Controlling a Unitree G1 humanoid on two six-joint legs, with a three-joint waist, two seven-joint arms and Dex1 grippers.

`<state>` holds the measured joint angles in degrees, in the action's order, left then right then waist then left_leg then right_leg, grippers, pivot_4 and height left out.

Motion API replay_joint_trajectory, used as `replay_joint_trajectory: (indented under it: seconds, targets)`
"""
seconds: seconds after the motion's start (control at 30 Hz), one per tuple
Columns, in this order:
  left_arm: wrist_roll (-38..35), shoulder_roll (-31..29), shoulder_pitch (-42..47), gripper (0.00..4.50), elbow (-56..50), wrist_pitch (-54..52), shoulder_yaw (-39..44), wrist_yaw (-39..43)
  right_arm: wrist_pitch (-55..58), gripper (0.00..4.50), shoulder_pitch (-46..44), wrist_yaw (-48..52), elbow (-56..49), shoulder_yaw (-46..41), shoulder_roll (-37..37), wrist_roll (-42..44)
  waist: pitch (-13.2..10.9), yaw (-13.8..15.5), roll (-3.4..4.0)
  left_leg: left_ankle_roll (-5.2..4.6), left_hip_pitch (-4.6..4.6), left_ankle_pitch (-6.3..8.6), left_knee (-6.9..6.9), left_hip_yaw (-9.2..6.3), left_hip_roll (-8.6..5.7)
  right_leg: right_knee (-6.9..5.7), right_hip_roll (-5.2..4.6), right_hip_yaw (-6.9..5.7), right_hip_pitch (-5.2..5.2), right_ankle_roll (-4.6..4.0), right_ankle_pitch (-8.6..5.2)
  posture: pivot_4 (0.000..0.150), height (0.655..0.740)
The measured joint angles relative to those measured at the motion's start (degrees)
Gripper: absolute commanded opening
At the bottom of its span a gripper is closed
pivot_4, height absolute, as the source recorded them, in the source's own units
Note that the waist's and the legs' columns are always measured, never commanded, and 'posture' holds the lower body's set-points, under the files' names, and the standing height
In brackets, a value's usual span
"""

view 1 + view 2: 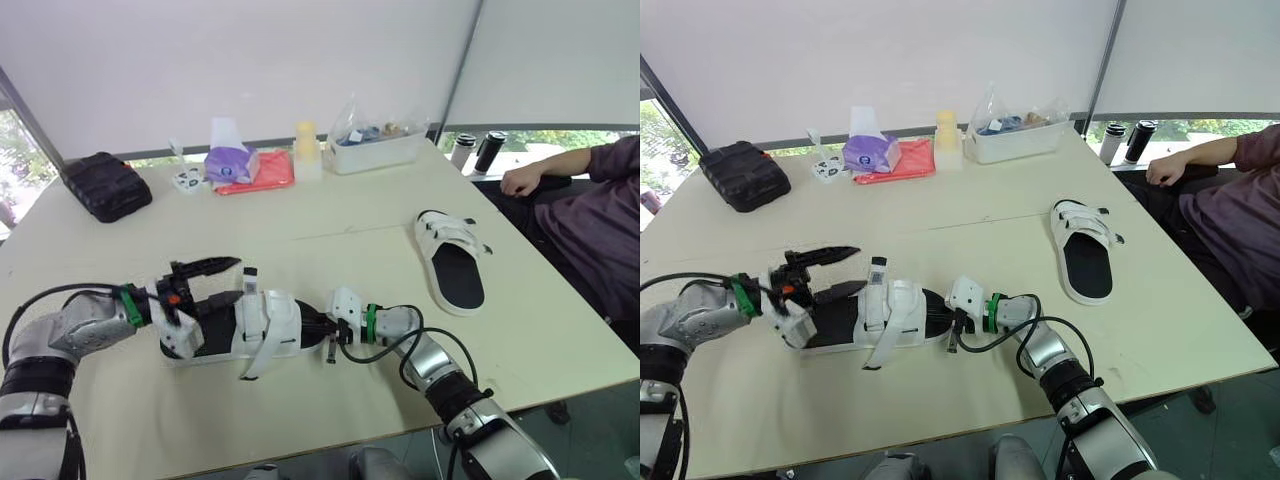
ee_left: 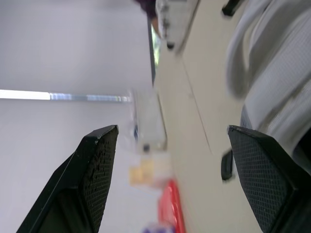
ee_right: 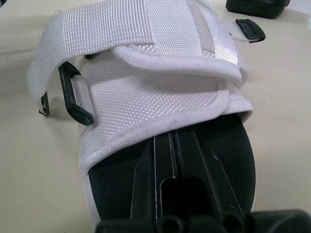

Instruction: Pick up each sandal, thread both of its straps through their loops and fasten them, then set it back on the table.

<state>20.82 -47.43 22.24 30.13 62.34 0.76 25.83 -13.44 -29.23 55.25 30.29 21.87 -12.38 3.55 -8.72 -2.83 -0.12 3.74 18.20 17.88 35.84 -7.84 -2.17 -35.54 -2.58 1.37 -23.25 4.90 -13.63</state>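
Two sandals on the table [image 1: 330, 205], and my read is one done, one to go. Near sandal [image 1: 270, 325] lies flat on the table between the two grippers, not lifted. It looks unfastened: one white strap [image 1: 258, 352] hangs loose off the near side onto the table, and a second strap end [image 1: 249, 275] with a black tip sticks up off the far side. The black loop [image 3: 73, 94] on its side has nothing through it as far as the right wrist view shows. Far sandal [image 1: 455, 275] sits well apart to the right, and its two straps [image 1: 452, 238] lie flat across the upper, so it looks fastened, though I can't confirm the threading from here. What's left: lift the near one, thread both straps, press them shut, set it down. Pose: the left arm comes in from the left edge, elbow bent, with the left gripper [image 1: 238, 280] pointing right at the sandal's longer open end. Its jaws are spread wide, one finger [image 2: 95, 160] up in the air and the other low at the footbed; I can't tell if that one touches. The right arm reaches in from lower right, forearm angled up-left. The right gripper [image 3: 171, 145] has its jaws pressed together with nothing between them, lying along the black footbed just short of the straps. A person's hand [image 1: 520, 180] rests at the far right edge, clear of the work.
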Motion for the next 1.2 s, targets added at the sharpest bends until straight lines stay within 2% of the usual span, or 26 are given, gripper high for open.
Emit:
replay_joint_trajectory:
  seconds: [0.1,0.13,0.17,0.23,0.3,0.37,0.47,0.53,0.6,0.77,1.07,1.2]
  targets:
    - [-19.0,-2.7,-7.6,3.71,-13.3,-26.1,-1.6,14.8,-0.6,0.00,-0.7,0.3,0.9,0.4,0.4,0.0,-0.1,-0.5,0.09,-0.04,0.05,0.02,0.00,-0.07,0.05,-0.14,0.02,-0.04,-0.09,-0.17,-0.10,0.150,0.7400]
    - [-23.1,-4.1,-8.7,3.71,-16.9,-32.9,-1.8,17.8,-0.8,0.00,-0.7,0.3,1.1,0.3,0.4,0.0,-0.1,-0.5,0.09,-0.04,0.03,0.02,0.00,-0.08,0.05,-0.18,0.04,-0.05,-0.09,-0.21,-0.12,0.150,0.7400]
    - [-29.6,-4.9,-9.0,3.71,-22.2,-45.1,-1.6,20.0,-1.0,0.00,-0.9,0.5,1.6,0.1,0.3,0.0,-0.1,-0.5,0.06,-0.04,0.03,0.02,0.02,-0.10,0.03,-0.26,0.05,-0.08,-0.07,-0.21,-0.16,0.150,0.7400]
    - [-43.1,-5.0,-6.0,3.71,-30.1,-66.8,0.4,20.0,-1.1,0.00,-1.5,0.5,2.6,0.1,0.4,0.0,-0.2,-0.4,-0.15,-0.05,0.01,0.02,0.16,-0.17,0.03,-0.39,0.10,-0.25,0.02,-0.23,-0.23,0.150,0.7400]
    - [-56.9,-5.0,-3.2,3.71,-36.4,-83.6,4.5,18.3,-1.1,0.00,-1.9,0.5,3.4,0.3,1.2,0.0,-0.2,-0.7,-0.33,-0.05,-0.04,0.02,0.15,-0.20,0.05,-0.45,0.15,-0.30,0.06,-0.32,-0.29,0.150,0.7400]
    - [-66.9,-5.1,-3.3,3.71,-40.8,-94.1,8.9,17.3,-1.3,0.00,-2.1,0.5,3.6,0.7,1.7,0.0,-0.1,-1.3,-0.34,-0.12,-0.16,0.06,0.04,-0.18,0.04,-0.50,0.13,-0.21,0.10,-0.28,-0.35,0.150,0.7400]
    - [-77.4,-5.6,-11.5,3.71,-47.8,-104.7,13.4,17.4,-1.7,0.00,-2.1,0.9,3.6,1.2,1.9,0.0,-0.1,-1.6,0.04,-0.24,-0.49,0.13,-0.31,-0.04,0.04,-0.54,0.12,0.02,0.09,-0.43,-0.56,0.150,0.7400]
    - [-80.0,-5.6,-17.5,3.71,-51.4,-108.4,14.0,17.8,-1.8,0.00,-2.1,1.0,3.6,1.1,1.8,0.0,-0.1,-1.2,-0.03,-0.23,-0.54,0.13,-0.38,-0.11,0.07,-0.55,0.11,0.03,0.09,-0.52,-0.60,0.150,0.7400]
    - [-79.5,-6.6,-22.7,3.71,-55.2,-109.2,14.0,19.3,-1.8,0.00,-2.0,0.9,3.7,0.9,1.5,0.0,-0.2,-1.1,-0.11,-0.21,-0.55,0.13,-0.38,-0.17,0.09,-0.56,0.11,0.02,0.11,-0.72,-0.70,0.150,0.7400]
    - [-69.9,-11.2,-31.8,3.71,-59.9,-104.2,14.0,25.7,-1.8,0.00,-1.9,1.0,3.8,0.9,0.9,0.0,-0.2,-0.4,-0.13,-0.19,-0.71,0.14,-0.38,-0.12,0.06,-0.52,0.05,0.01,0.32,-0.98,-0.87,0.150,0.7400]
    - [-60.6,-11.1,-32.5,3.71,-59.6,-98.3,10.7,30.6,-1.8,0.00,-2.2,1.5,3.8,0.9,0.9,0.0,-0.2,-0.1,-0.21,-0.18,-0.69,0.14,-0.59,-0.10,0.08,-0.49,0.02,0.05,0.26,-1.03,-0.90,0.150,0.7400]
    - [-58.2,-10.5,-29.4,3.71,-59.4,-97.6,7.0,31.5,-1.8,0.00,-2.1,1.4,3.8,0.9,0.9,0.0,-0.2,0.1,-0.26,-0.19,-0.68,0.14,-0.59,-0.10,0.09,-0.50,0.04,0.04,0.26,-1.03,-0.90,0.150,0.7400]
